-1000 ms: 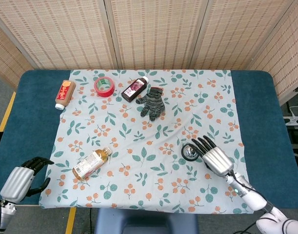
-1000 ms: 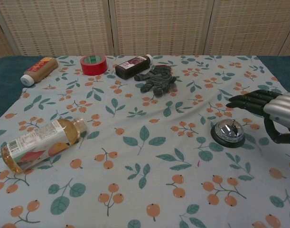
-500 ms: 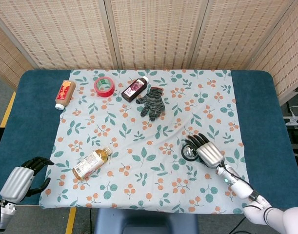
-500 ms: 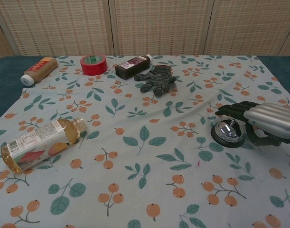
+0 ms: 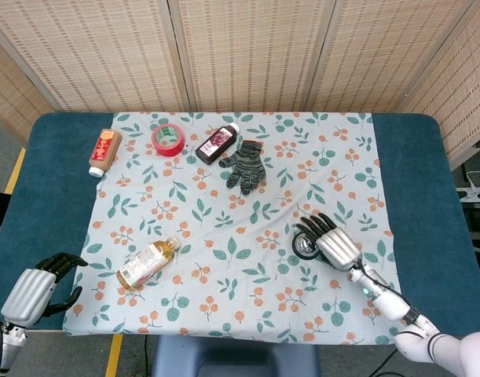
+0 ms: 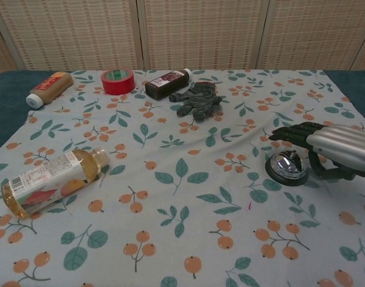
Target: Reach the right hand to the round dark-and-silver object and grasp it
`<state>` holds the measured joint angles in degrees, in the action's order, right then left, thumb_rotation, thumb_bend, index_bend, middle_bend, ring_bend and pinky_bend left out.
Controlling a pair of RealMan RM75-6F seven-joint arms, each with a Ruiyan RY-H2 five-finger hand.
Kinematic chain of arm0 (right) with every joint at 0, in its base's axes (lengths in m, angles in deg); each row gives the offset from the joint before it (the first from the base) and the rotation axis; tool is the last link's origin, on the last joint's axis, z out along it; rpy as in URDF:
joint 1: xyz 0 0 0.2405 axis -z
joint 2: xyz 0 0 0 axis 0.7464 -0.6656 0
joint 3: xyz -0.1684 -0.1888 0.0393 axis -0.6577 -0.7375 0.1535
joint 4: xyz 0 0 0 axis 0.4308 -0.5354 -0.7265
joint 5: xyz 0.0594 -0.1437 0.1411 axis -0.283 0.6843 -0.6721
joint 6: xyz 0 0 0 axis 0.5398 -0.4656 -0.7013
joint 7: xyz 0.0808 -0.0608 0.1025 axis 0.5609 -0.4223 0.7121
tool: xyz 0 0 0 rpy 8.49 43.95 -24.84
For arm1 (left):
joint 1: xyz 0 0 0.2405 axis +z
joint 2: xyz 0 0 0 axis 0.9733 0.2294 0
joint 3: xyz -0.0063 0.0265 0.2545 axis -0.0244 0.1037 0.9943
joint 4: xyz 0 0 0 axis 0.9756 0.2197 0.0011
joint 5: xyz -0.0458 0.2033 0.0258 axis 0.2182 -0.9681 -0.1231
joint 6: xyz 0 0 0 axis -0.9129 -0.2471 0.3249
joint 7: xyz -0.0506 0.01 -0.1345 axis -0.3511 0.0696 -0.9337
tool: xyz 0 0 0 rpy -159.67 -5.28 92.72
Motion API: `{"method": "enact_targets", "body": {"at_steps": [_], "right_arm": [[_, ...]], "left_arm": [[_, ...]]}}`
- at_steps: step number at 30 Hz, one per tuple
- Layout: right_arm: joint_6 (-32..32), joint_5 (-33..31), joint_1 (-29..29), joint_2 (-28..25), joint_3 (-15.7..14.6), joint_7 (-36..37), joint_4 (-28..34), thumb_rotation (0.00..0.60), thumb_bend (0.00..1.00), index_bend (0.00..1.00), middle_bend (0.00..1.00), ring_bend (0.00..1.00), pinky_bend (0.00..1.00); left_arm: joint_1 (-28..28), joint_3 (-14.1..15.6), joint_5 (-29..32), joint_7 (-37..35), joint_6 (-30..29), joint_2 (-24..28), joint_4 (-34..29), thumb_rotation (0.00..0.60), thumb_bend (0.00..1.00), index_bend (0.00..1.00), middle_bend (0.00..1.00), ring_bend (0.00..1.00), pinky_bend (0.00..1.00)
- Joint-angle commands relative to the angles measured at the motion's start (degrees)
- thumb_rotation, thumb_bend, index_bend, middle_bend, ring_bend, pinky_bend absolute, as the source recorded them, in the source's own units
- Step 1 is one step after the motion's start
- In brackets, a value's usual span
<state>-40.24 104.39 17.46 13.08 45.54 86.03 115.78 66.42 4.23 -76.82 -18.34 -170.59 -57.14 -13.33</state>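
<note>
A round bell with a black base and silver dome (image 6: pixel 287 167) sits on the floral cloth at the right; the head view shows the bell (image 5: pixel 305 246) partly covered by my right hand. My right hand (image 6: pixel 331 150) hovers over its right side, dark fingers spread above and behind the dome and the thumb low to the right; no contact shows. From above, the right hand (image 5: pixel 334 241) lies just right of the bell. My left hand (image 5: pixel 37 288) rests at the table's near left corner, fingers loosely curled, holding nothing.
An amber drink bottle (image 6: pixel 48 181) lies on its side at the near left. At the far side lie a brown bottle (image 6: pixel 48 88), a red tape roll (image 6: pixel 117 81), a dark bottle (image 6: pixel 167 83) and a grey glove (image 6: pixel 197 99). The cloth (image 6: pixel 188 197) covers a blue table (image 5: pixel 416 181).
Over the second my right hand slid left and down onto the bell's right side, then rose slightly; its fingers now reach over the dome. The left hand has not moved.
</note>
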Motion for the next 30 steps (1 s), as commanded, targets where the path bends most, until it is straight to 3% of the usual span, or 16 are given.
{"method": "enact_targets", "body": {"at_steps": [1,9,19,22,30], "right_arm": [[1.35,-0.21,-0.82,1.23,-0.51,0.52,-1.22,0.6,1.0,0.0,0.0,0.0,0.0],[1.96,-0.12,-1.26,3.08,-1.9,1.52,-4.11,0.6,1.0,0.0,0.0,0.0,0.0],[-6.45,1.1,0.5,-0.41,-1.46,-1.73,0.28,0.6,1.0,0.0,0.0,0.0,0.0],[-14.99,1.78,5.6,-6.24,-2.42,-7.93,6.01,0.6,1.0,0.0,0.0,0.0,0.0],[-20.93,-1.04,14.28,-16.23,-4.54,-17.8,16.33,0.6,1.0,0.0,0.0,0.0,0.0]], "left_arm": [[0.01,-0.03,-0.02,-0.04,-0.08,0.03,0.04,0.6,0.39,0.31,0.29,0.23,0.36],[0.1,-0.11,0.0,-0.91,-0.45,0.19,0.22,0.6,0.39,0.31,0.29,0.23,0.36],[0.11,-0.11,0.0,-0.79,-0.42,0.15,0.27,0.6,0.39,0.31,0.29,0.23,0.36],[0.11,-0.03,-0.08,-0.6,-0.36,0.21,0.05,0.6,0.39,0.31,0.29,0.23,0.36],[0.14,-0.01,-0.06,0.06,-0.28,0.07,-0.12,0.6,0.39,0.31,0.29,0.23,0.36]]}}
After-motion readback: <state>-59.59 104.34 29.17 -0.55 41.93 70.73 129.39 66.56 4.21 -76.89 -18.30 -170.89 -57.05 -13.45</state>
